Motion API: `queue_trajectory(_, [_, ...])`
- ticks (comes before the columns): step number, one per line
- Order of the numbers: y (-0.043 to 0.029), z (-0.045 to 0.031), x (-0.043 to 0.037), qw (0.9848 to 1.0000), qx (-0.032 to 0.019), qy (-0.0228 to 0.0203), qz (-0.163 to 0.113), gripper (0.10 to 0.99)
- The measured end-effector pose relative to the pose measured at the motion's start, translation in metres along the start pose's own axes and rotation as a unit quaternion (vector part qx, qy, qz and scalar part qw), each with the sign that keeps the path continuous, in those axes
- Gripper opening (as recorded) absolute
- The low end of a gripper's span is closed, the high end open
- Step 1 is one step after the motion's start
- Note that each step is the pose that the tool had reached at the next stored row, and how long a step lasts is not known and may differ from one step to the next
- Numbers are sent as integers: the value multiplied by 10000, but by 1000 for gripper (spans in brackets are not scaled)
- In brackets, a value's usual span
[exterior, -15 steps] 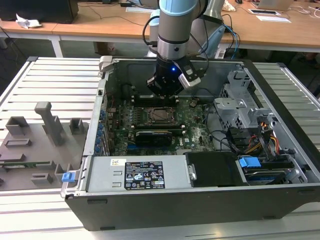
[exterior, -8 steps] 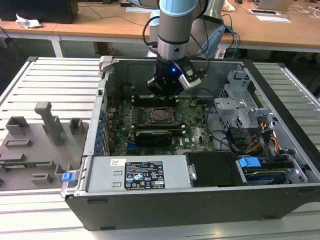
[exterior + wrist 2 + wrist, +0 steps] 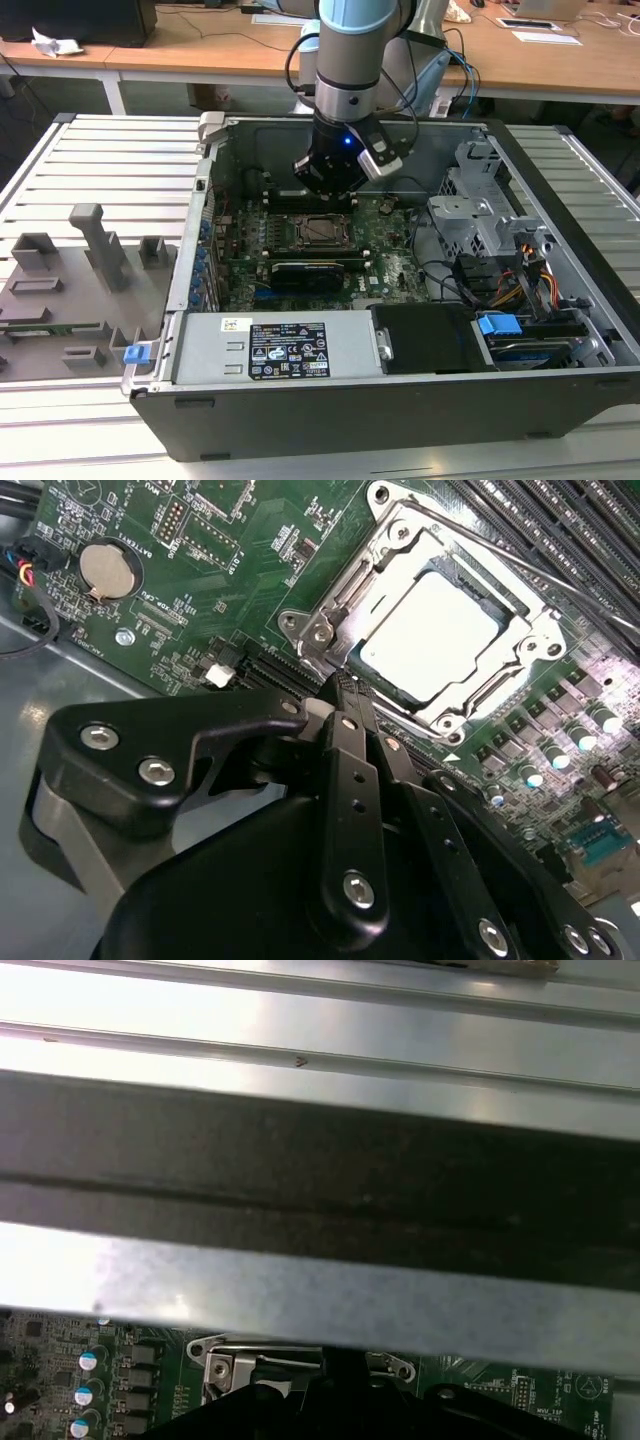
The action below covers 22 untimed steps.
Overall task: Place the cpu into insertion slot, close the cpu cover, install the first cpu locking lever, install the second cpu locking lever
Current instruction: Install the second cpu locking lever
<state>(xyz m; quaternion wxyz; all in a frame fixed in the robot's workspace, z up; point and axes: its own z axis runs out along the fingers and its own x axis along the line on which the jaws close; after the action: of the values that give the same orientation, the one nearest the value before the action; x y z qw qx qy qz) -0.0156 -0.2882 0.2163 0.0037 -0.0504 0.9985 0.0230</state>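
While the arm hangs inside the open computer case, its gripper sits low over the green motherboard, at about 12 o'clock from the insertion slot in the exterior view. Case walls ring the board on all sides — the drive cage stands at 3 o'clock of the slot, the power supply at 6 o'clock, and a long black card lies just beside the slot, between it and the supply. Room near the socket is tight, open mainly from above.

In the second wrist view the gripper has its fingertips pressed together, nothing between them, tip just at the socket frame's edge at roughly 7 o'clock of the chip. The cpu lies flat in the insertion slot, pale top exposed. The cpu cover lies down around it, its opening framing the chip. A thin metal lever rod runs along the socket's far edge.

Coin cell sits well apart, at 9 o'clock.

In the first wrist view a case wall lies close in front, with a strip of board under it.
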Motion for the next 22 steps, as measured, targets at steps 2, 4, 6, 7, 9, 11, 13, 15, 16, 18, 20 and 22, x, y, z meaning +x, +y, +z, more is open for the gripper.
queue_trajectory(2, [-6, 0, 1, 10000, 0, 0, 1, 106])
queue_trajectory(4, [-13, 0, 1, 10000, 1, 0, 0, 106])
queue_trajectory(6, [-21, -1, 2, 10000, 1, 0, -1, 106])
queue_trajectory(7, [-24, -1, 2, 10000, 1, 0, 0, 106])
queue_trajectory(9, [-30, -1, 3, 10000, 1, 0, 1, 106])
queue_trajectory(11, [-43, -2, 4, 10000, 1, 0, 0, 106])
queue_trajectory(13, [-52, -2, 5, 10000, 0, 0, 0, 106])
queue_trajectory(15, [-53, -4, 6, 10000, 1, 0, 1, 106])
queue_trajectory(16, [-54, -10, 6, 10000, 2, 1, 0, 106])
queue_trajectory(18, [-52, -32, 5, 10000, 1, 0, 0, 106])
queue_trajectory(20, [-50, -68, 5, 10000, 1, 0, 0, 106])
queue_trajectory(22, [-48, -111, 4, 10000, 1, 0, 0, 106])
